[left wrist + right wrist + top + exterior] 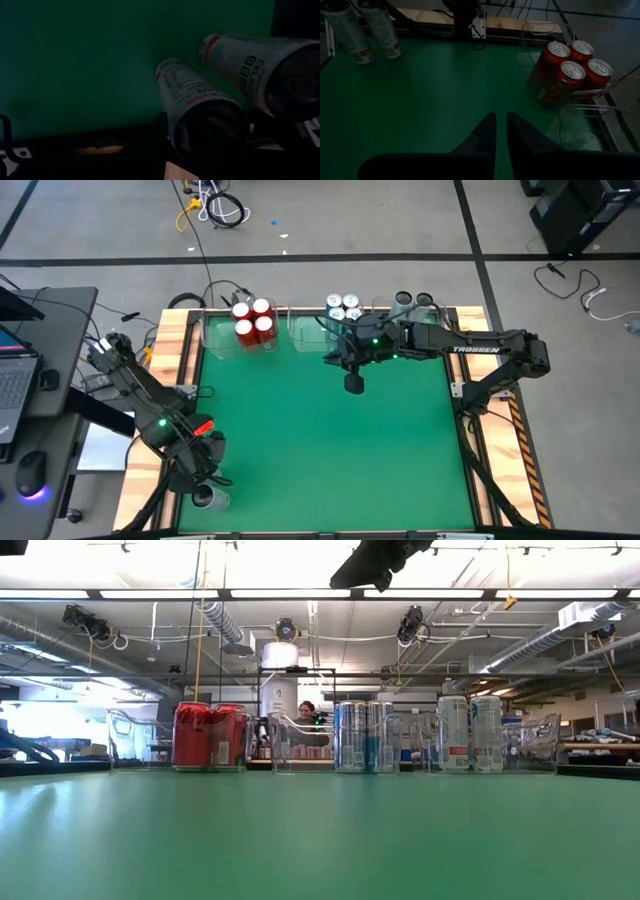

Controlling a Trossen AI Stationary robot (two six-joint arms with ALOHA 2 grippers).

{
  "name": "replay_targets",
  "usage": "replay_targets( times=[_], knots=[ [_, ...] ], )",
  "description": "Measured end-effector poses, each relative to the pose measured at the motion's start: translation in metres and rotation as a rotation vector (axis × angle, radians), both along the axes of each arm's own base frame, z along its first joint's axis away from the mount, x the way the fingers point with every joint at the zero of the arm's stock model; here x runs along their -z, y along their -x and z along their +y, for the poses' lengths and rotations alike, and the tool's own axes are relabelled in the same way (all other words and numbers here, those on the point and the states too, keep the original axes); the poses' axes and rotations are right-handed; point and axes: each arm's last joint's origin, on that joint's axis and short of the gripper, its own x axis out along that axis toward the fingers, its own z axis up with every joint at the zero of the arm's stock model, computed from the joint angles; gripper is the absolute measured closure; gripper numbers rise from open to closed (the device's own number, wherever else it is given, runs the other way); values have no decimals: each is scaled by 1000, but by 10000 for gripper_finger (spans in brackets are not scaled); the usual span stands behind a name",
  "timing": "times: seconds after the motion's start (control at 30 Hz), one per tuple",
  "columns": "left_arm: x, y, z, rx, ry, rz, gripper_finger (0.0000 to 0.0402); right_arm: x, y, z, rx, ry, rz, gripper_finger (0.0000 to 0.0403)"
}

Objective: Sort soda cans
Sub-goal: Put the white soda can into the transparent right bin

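Bright and even from above in the high view. Long ceiling lights [300, 593] glaring white in the low view, with a soft shine on the mat [320, 840]. Very dim and murky in both wrist views. Blurry cans [200, 112] up close.

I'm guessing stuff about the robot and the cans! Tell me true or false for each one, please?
1. Four red cans stand together in a clear bin. True.
2. The right claw is holding a red can. False: it holds nothing, and hangs over bare green table.
3. The blue-and-white cans lie tipped over. False: they stand upright in a bin.
4. Two white cans stand in the left claw's corner of the table. True.
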Motion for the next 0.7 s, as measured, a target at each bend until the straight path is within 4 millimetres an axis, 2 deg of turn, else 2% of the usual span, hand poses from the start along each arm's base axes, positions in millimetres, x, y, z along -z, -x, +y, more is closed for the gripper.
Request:
replay_targets(
  times=[0.23,0.7],
  knots=[
    [0,0,0,42,1,-12,393,0,0,0,0,0,0,373],
    [-5,2,7,50,-86,-73,401,0,0,0,0,0,0,373]
  ],
)
